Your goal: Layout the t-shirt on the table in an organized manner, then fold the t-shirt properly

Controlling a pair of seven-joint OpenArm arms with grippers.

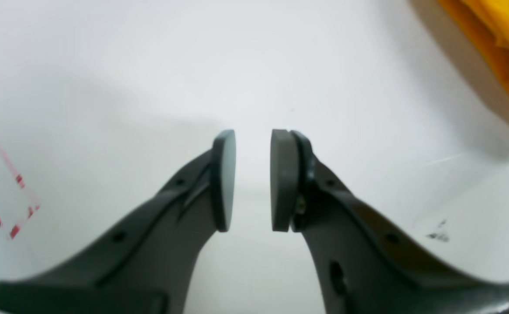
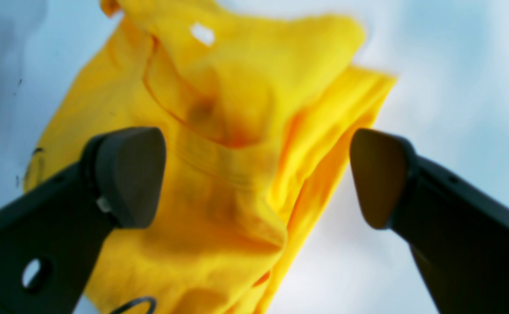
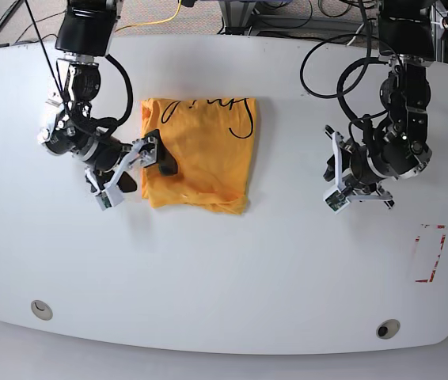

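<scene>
- The t-shirt (image 3: 200,154) is lying folded into a rough rectangle on the table (image 3: 232,277), toward the far edge and left of centre in the base view; its thin black line print (image 3: 236,115) is showing along the far side.
- White tabletop is showing on all 4 sides of the shirt: a narrow strip to the far edge, a wide stretch to the near edge.
- The shirt's near hem is sitting wrinkled and slightly uneven, with a doubled layer showing at the near right corner.
- The right gripper (image 3: 133,170) is hovering at the shirt's left edge, its jaws standing wide apart with nothing between them; in its wrist view 1 pad (image 2: 128,174) is over the fabric and the other is over bare table.
- The left gripper (image 1: 252,179) is hanging over bare table well right of the shirt, its 2 pads parted by a narrow gap and gripping nothing.
- A red tape outline (image 3: 430,253) is lying near the right edge, well clear of the shirt.
- 2 round grey grommets (image 3: 41,309) are sitting near the front edge, 1 toward each front corner.
</scene>
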